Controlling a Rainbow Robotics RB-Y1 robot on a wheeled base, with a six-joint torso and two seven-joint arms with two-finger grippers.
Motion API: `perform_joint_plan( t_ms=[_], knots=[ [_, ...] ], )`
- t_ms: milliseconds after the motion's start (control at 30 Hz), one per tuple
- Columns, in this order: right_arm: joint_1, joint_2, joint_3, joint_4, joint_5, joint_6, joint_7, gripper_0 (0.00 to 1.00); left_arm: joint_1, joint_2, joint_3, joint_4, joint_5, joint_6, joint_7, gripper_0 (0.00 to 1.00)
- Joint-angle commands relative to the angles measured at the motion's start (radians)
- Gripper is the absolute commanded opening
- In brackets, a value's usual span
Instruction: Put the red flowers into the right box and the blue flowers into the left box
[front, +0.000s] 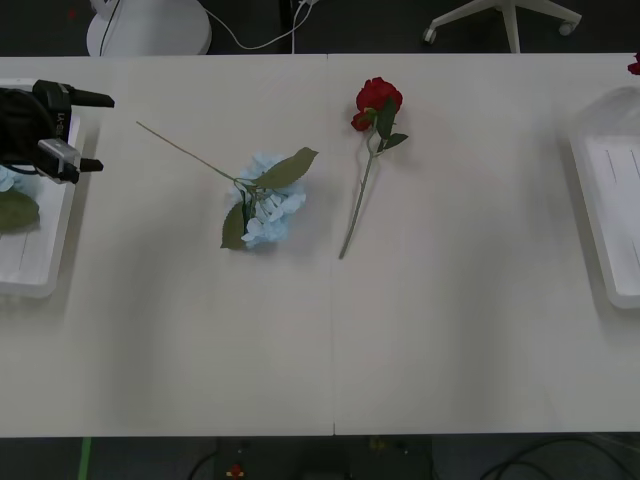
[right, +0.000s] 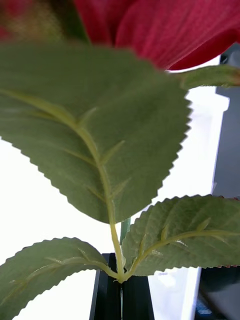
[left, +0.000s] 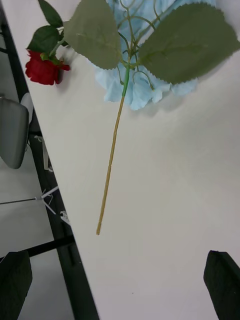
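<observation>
Hovering my spread-open left gripper (front: 88, 132) over the left box (front: 40, 262), which is holding a blue flower (front: 6, 180); my right one is pinching a red flower (right: 165, 27).

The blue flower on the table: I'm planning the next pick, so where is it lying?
In the front view the blue flower lies left of table centre, beside the red rose, stem pointing toward the left gripper over the left box.
</observation>
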Motion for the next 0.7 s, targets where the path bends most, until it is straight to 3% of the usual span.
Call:
perform_joint_plan(
  t_ms=[33, 167, 433, 700],
  knots=[
    [-0.051, -0.039, 0.064, 0.084, 0.063, -0.078, -0.006, 0.00, -0.096, 0.045, 0.022, -0.086, -0.148, 0.028, 0.054, 1.00],
    [-0.051, -0.039, 0.081, 0.173, 0.064, -0.155, -0.005, 0.00, -0.108, 0.035, 0.022, -0.188, -0.312, 0.094, 0.108, 1.00],
    [-0.048, -0.015, 0.081, 0.288, 0.069, -0.311, -0.014, 0.00, -0.116, -0.011, 0.021, -0.382, -0.651, 0.085, 0.502, 1.00],
    [-0.050, -0.009, 0.098, 0.402, 0.074, -0.429, -0.016, 0.00, -0.125, -0.147, 0.022, -0.407, -0.906, 0.067, 0.816, 1.00]
  ],
)
